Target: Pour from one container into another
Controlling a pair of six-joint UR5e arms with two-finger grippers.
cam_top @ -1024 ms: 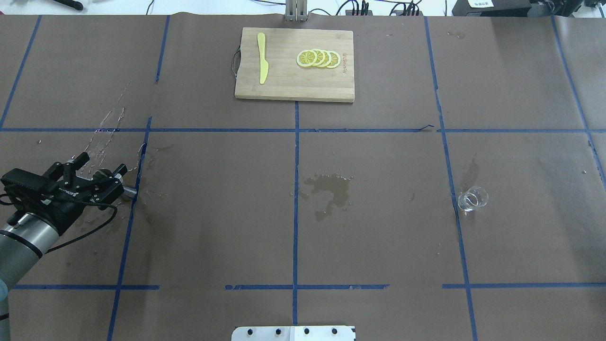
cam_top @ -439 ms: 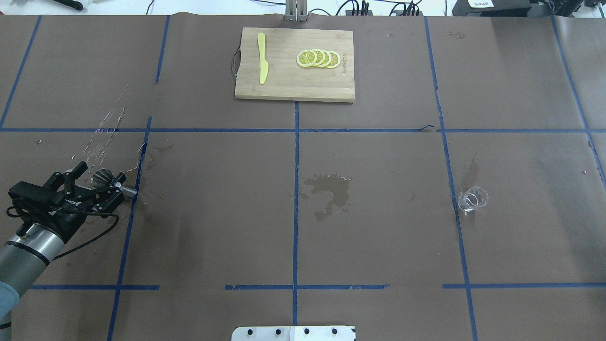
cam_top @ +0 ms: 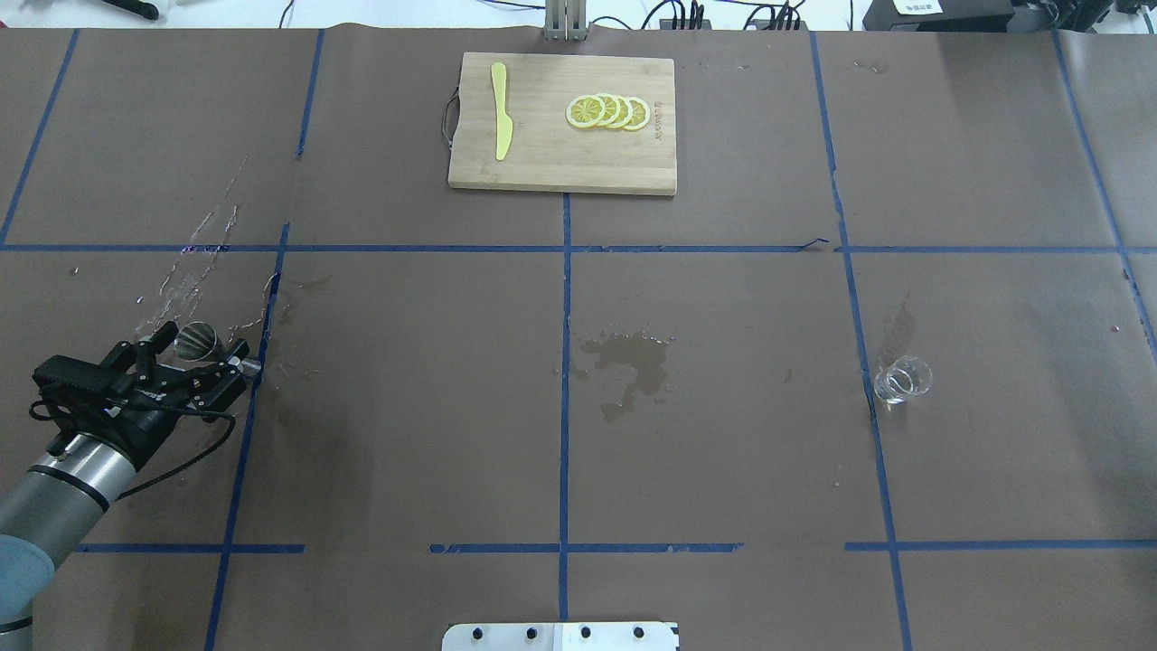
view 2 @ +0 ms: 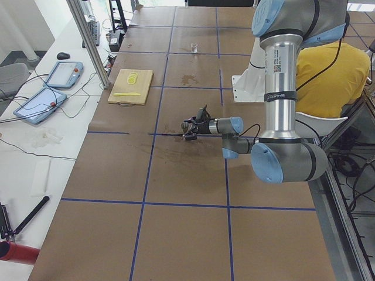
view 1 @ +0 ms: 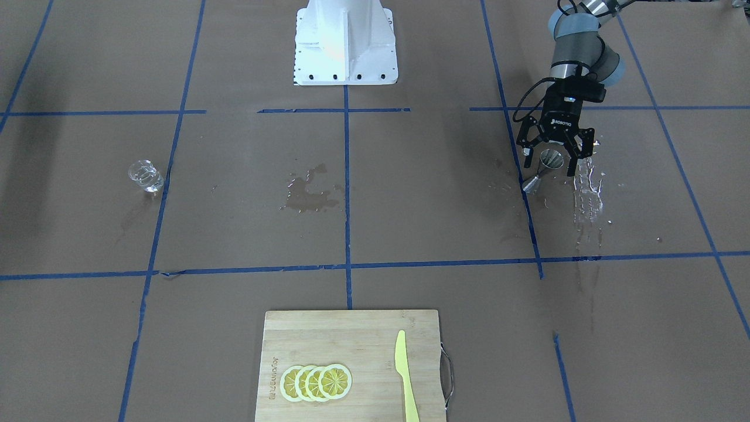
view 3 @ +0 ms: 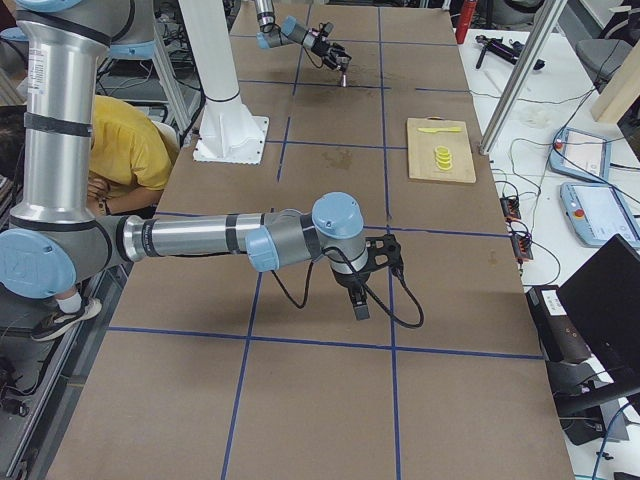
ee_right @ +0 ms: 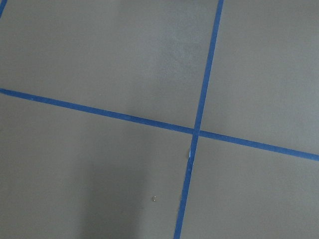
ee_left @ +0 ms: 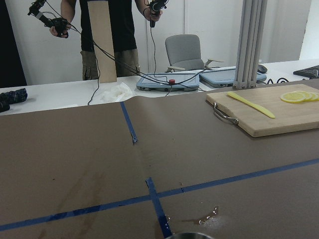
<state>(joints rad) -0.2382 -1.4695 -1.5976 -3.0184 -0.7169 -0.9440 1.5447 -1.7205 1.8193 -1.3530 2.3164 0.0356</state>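
Table contents, by count: one clear glass [cam_top: 902, 379]; one steel jigger [view 1: 542, 171]; one wooden cutting board [cam_top: 560, 158] bearing one yellow knife [cam_top: 502, 113] and four overlapping lemon slices [cam_top: 607, 111]. Two robot arms are in view, the left arm [cam_top: 63, 470] and the right arm [view 3: 200, 238], with one white base [view 1: 344, 41]. One dark wet patch [cam_top: 633, 354] marks the centre of the paper; two tablets [view 2: 63, 74] lie on the side bench.

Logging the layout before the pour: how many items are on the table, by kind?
Clear glass: 1
Steel jigger: 1
Cutting board: 1
Yellow knife: 1
Lemon slices: 4
Total: 8
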